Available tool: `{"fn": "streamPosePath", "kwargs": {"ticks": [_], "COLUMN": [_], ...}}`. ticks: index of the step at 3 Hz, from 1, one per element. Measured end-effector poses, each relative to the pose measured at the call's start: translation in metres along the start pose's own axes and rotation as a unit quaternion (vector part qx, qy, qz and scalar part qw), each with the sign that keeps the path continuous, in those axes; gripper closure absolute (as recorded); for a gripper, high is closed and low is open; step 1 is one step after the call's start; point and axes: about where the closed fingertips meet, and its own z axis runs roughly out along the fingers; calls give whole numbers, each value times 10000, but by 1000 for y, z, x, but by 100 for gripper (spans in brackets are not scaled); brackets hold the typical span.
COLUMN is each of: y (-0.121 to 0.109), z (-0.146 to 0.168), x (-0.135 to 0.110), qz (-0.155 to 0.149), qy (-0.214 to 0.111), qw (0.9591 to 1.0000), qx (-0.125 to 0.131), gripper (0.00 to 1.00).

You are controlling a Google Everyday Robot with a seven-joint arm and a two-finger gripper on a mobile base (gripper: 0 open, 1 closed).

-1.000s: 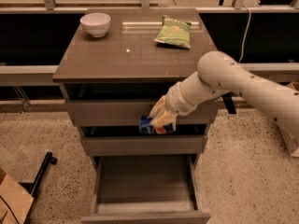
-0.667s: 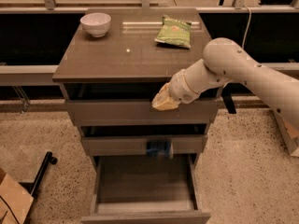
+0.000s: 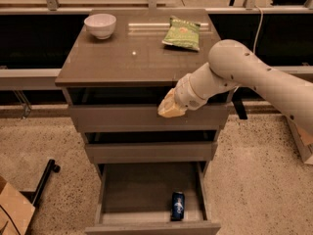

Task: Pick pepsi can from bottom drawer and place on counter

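The pepsi can lies in the open bottom drawer, near its front right corner, one end toward the drawer front. My gripper hangs well above it, in front of the top drawer's face and just below the front edge of the counter. Nothing shows in the gripper. The white arm reaches in from the right.
A white bowl stands at the counter's back left and a green snack bag at its back right. The two upper drawers are pushed in. A cardboard box and a black stand leg sit on the floor at the left.
One second ago the gripper held the can in front of the middle drawer. The gripper then rose without it, and the can dropped and now lies in the bottom drawer.
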Motion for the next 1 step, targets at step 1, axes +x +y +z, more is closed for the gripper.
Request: {"fn": "streamPosePath", "kwargs": {"ticks": [1], "y": [1], "z": [1], "x": [-1], "qz": [-11], "qy": [9], "qw": [10000], "qx": [-16], "gripper": [59]}}
